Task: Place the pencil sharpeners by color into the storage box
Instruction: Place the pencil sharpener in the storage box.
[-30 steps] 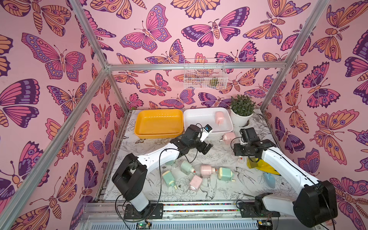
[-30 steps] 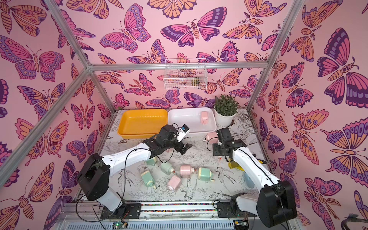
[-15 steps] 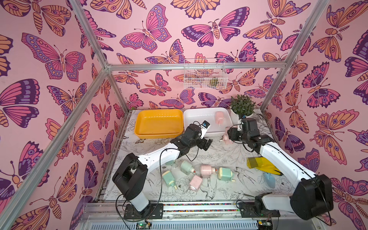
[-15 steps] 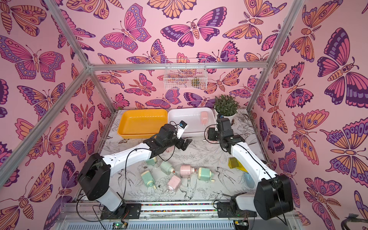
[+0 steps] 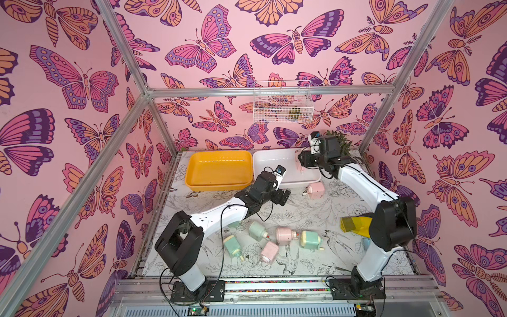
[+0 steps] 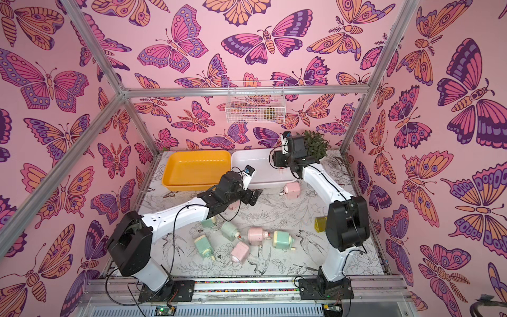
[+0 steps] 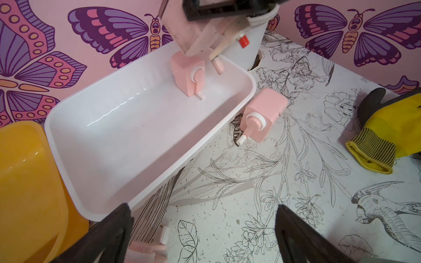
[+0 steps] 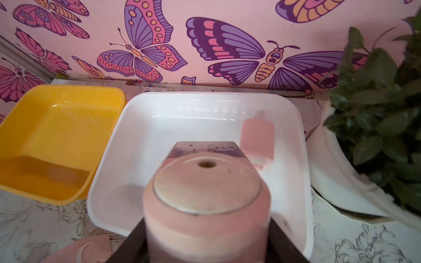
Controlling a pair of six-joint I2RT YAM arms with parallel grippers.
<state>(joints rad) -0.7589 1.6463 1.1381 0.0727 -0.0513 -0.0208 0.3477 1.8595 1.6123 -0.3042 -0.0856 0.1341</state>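
Observation:
My right gripper (image 5: pixel 301 162) (image 8: pixel 208 239) is shut on a pink pencil sharpener (image 8: pixel 207 186) and holds it above the back right end of the white storage box (image 5: pixel 270 162) (image 8: pixel 141 127). Another pink sharpener (image 7: pixel 186 72) (image 8: pixel 257 136) lies inside that box. A third pink one (image 5: pixel 315 190) (image 7: pixel 264 113) lies on the table against the box's front. My left gripper (image 5: pixel 284 196) (image 7: pixel 202 211) hangs open over the table, a pink sharpener (image 7: pixel 145 248) just under it. Several green (image 5: pixel 256 230) and pink (image 5: pixel 284 235) sharpeners lie near the front.
An empty yellow box (image 5: pixel 219 170) (image 8: pixel 57 136) stands left of the white one. A potted plant (image 5: pixel 340 140) (image 8: pixel 376 102) is close behind my right gripper. A yellow glove (image 5: pixel 355 225) (image 7: pixel 376 141) lies at the right. A wire basket (image 5: pixel 281 105) hangs on the back wall.
My right arm has swung back and up from the table in front of the white box, carrying the pink sharpener over the box. The left arm has barely moved.

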